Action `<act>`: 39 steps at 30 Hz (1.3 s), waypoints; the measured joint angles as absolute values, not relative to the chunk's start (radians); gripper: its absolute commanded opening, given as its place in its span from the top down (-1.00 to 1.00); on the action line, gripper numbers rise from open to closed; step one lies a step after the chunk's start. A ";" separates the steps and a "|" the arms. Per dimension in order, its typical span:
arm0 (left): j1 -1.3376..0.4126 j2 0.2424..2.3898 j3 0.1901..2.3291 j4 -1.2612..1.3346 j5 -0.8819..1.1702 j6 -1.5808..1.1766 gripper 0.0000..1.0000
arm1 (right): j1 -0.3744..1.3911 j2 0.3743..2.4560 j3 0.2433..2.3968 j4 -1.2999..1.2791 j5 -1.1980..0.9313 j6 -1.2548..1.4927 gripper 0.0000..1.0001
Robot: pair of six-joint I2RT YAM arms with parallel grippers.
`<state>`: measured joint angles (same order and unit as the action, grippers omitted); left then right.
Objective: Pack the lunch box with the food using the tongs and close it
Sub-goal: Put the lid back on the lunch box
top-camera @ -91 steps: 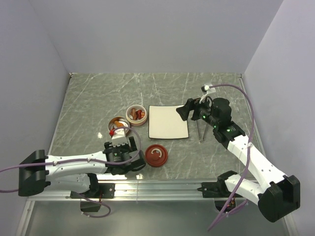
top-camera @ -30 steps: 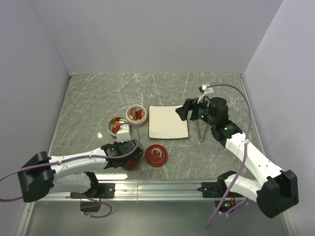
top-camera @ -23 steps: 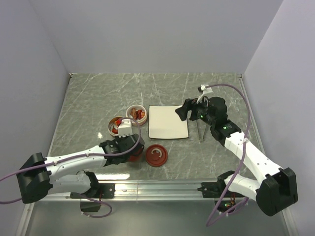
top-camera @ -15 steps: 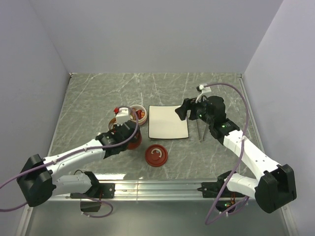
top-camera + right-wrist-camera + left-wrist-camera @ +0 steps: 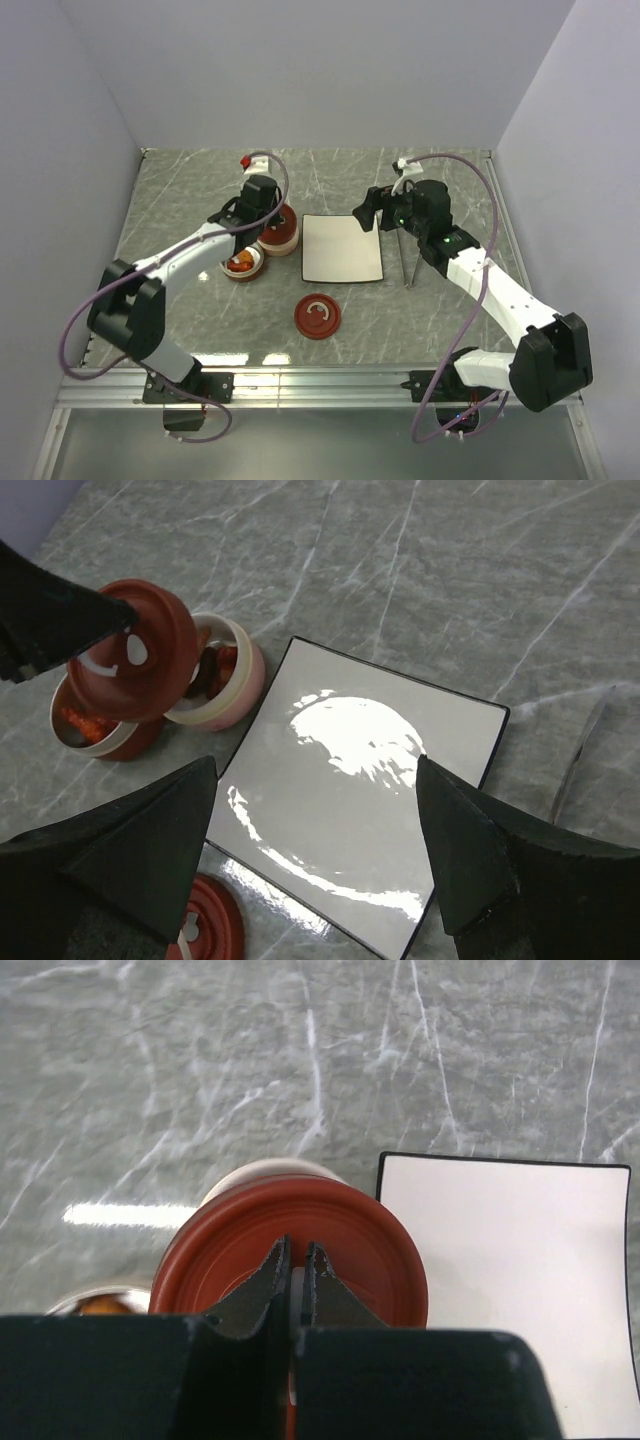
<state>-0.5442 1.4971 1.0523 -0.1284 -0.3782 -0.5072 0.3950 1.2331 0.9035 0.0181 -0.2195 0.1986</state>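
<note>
On the grey marble table (image 5: 180, 200), left of the white plate (image 5: 342, 250), left fingers (image 5: 262, 1290) clamp a red-brown lid (image 5: 350, 1250) hiding most food (image 5: 82, 723); right fingers (image 5: 150, 850) spread; tongs (image 5: 578, 755) right, partly hidden.

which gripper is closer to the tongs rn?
Right. The right gripper hovers open over the plate, beside the tongs; the left gripper is across the plate, pinching a lid.
</note>
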 measured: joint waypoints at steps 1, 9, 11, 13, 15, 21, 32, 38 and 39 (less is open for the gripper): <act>-0.533 1.530 1.078 -0.126 -0.355 -0.496 0.99 | 0.395 1.235 0.907 0.018 -0.215 0.195 -0.74; -0.478 1.650 1.135 -0.118 -0.262 -0.472 0.99 | 0.395 1.253 0.917 0.006 -0.194 0.184 -0.75; -0.467 1.650 1.134 -0.114 -0.255 -0.472 0.99 | 0.395 1.264 0.918 0.004 -0.192 0.182 -0.75; -0.453 1.650 1.134 -0.109 -0.234 -0.472 0.99 | 0.395 1.276 0.925 -0.001 -0.191 0.181 -0.75; -0.442 1.651 1.134 -0.108 -0.215 -0.472 0.99 | 0.395 1.290 0.933 -0.003 -0.191 0.181 -0.75; -0.421 1.676 1.129 -0.081 -0.170 -0.472 0.99 | 0.395 1.299 0.936 -0.009 -0.187 0.180 -0.75; -0.421 1.701 1.097 -0.064 -0.120 -0.472 0.99 | 0.395 1.300 0.936 -0.011 -0.184 0.180 -0.75; -0.421 1.709 1.093 -0.047 -0.102 -0.473 0.99 | 0.395 1.301 0.936 -0.011 -0.184 0.180 -0.75; -0.421 1.714 1.093 -0.039 -0.101 -0.473 0.99 | 0.395 1.301 0.936 -0.011 -0.184 0.180 -0.75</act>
<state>-0.4210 1.7142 1.0931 -0.0391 -0.1009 -0.4728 0.3950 1.3006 0.9356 -0.0113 -0.1837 0.1802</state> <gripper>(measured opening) 0.062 0.875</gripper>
